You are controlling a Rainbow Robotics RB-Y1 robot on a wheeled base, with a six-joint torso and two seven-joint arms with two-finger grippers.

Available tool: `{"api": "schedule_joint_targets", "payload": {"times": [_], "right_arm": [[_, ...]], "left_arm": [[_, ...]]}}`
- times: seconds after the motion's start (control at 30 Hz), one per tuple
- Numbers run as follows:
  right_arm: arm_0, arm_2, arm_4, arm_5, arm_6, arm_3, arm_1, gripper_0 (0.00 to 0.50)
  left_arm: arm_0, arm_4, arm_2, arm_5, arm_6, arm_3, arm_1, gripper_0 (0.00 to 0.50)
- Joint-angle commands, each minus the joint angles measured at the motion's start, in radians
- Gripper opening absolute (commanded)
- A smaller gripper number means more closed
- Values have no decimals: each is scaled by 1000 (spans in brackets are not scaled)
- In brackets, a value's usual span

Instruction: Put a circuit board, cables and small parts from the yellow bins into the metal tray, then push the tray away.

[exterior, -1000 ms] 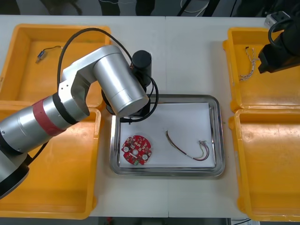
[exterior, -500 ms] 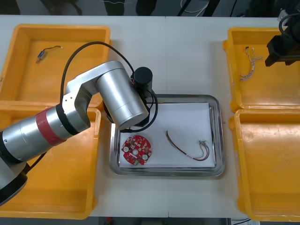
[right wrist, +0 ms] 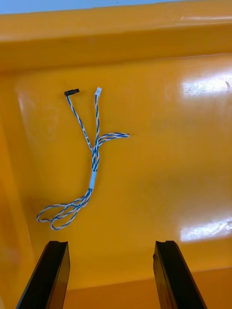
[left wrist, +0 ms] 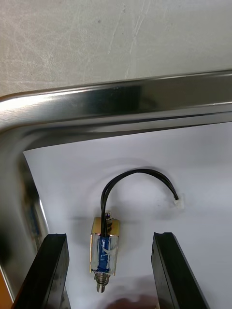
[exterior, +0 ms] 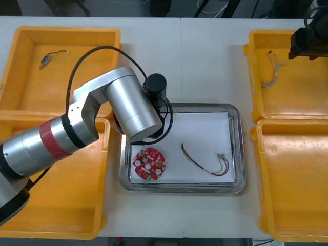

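Desk (exterior: pixel 205 56) space holds yellow bins (exterior: pixel 31 97) at both sides and the metal tray (exterior: pixel 239 148), white inside, between them. Reaching in over one corner of that tray, the left arm (exterior: pixel 123 102) carries the left gripper (left wrist: pixel 108 236) low above the white floor, fingers spread wide and holding nothing, with the tray's curved shiny rim just beyond its fingertips. Over the far bin on the robot's right hangs the right gripper (right wrist: pixel 111 244), equally wide and empty. Back from the left gripper, on the robot's side of it and near, the round red circuit board (exterior: pixel 149 164) lies flat in the tray, and the red and yellow cable (exterior: pixel 205 163) rests farther off to that gripper's right. On the bin floor beyond the right gripper's fingertips lies the twisted blue and white cable (right wrist: pixel 92 164), apart from both fingers. Between the left gripper's fingers, touching neither, lies a small metal part (left wrist: pixel 104 253); its black cable (left wrist: pixel 137 176) arcs away past the fingertips
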Motion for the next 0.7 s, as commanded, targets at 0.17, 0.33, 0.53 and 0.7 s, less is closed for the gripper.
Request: {"api": "schedule_joint_targets", "payload": {"times": [0.17, 0.33, 0.53, 0.7], "right_arm": [[-140, -84, 42, -159, -124, 195, 62, 500], [-146, -80, 64, -228, -141, 249, 77, 500], [-146, -69, 88, -285, -139, 321, 99, 500], [-146, -69, 102, -353, -133, 381, 114, 500]], "left_arm": [[-18, 37, 60, 35, 36, -72, 19, 500], [-66, 140, 154, 121, 18, -117, 50, 500], [-141, 287, 274, 217, -14, -132, 101, 500], [-153, 372, 361, 263, -112, -132, 160, 500]]}}
